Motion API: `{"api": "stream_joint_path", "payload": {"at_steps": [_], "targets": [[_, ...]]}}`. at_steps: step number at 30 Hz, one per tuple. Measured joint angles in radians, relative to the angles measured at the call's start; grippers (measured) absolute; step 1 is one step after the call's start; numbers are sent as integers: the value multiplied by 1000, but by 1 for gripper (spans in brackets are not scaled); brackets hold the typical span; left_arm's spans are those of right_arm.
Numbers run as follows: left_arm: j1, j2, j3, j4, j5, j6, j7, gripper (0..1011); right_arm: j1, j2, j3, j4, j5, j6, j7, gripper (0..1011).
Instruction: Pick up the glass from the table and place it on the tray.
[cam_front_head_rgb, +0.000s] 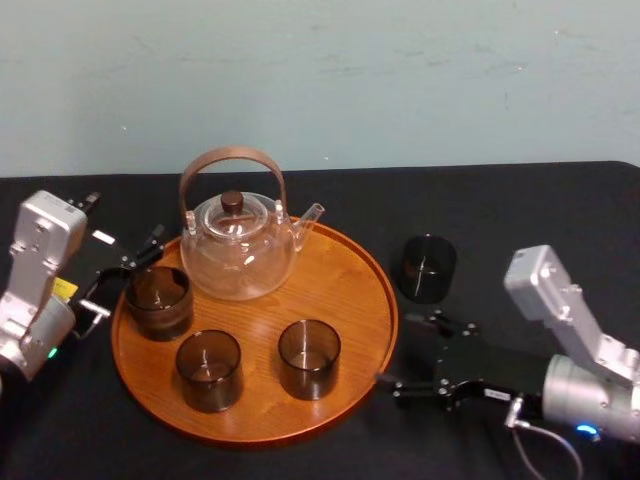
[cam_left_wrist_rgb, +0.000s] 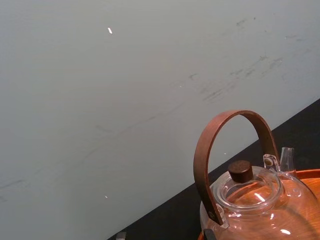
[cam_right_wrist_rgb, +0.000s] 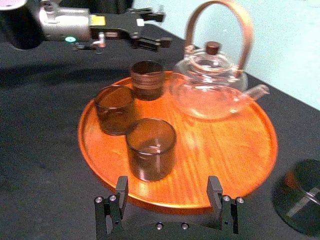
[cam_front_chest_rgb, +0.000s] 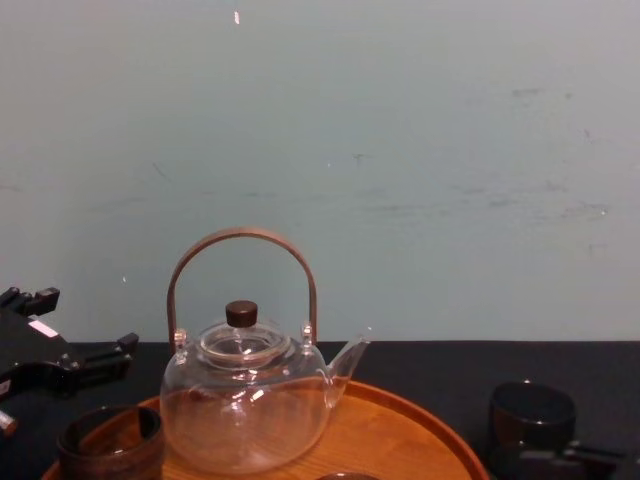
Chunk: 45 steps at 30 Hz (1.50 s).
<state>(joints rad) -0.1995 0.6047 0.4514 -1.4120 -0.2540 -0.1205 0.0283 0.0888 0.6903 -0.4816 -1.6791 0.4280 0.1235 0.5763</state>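
Three glasses stand on the tray (cam_front_head_rgb: 350, 300) with the teapot (cam_front_head_rgb: 238, 250): the left glass (cam_front_head_rgb: 158, 300) by the left rim, the middle glass (cam_front_head_rgb: 208, 368) and the right glass (cam_front_head_rgb: 309, 357) nearer the robot. The fourth glass (cam_front_head_rgb: 428, 268) stands upright on the black table (cam_front_head_rgb: 560, 210), just off the tray's right rim and apart from it. The right gripper (cam_front_head_rgb: 415, 352) lies low at the tray's near right rim, on the robot's side of the fourth glass; its fingers are spread wide and hold nothing, and the right wrist view shows the tray's rim between them. The left gripper (cam_front_head_rgb: 120, 278) sits just outside the left rim beside the left glass, fingers apart and empty.
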Motion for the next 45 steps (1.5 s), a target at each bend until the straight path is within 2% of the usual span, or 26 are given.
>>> {"api": "stream_joint_path", "payload": {"at_steps": [6,9,19,33,45], "targets": [[0,0,0,0,0,0,0,1001,-42,15,57,-2,21,-10,-44,1002],[0,0,0,0,0,0,0,1001,-51,15,72,4,23,-11,-58,1002],[0,0,0,0,0,0,0,1001,-64,-2,123,41,24,6,-106,1002],[0,0,0,0,0,0,0,1001,-40,-44,168,94,6,56,-157,1002],[0,0,0,0,0,0,0,1001,12,-98,188,147,-7,103,-191,1002]]}}
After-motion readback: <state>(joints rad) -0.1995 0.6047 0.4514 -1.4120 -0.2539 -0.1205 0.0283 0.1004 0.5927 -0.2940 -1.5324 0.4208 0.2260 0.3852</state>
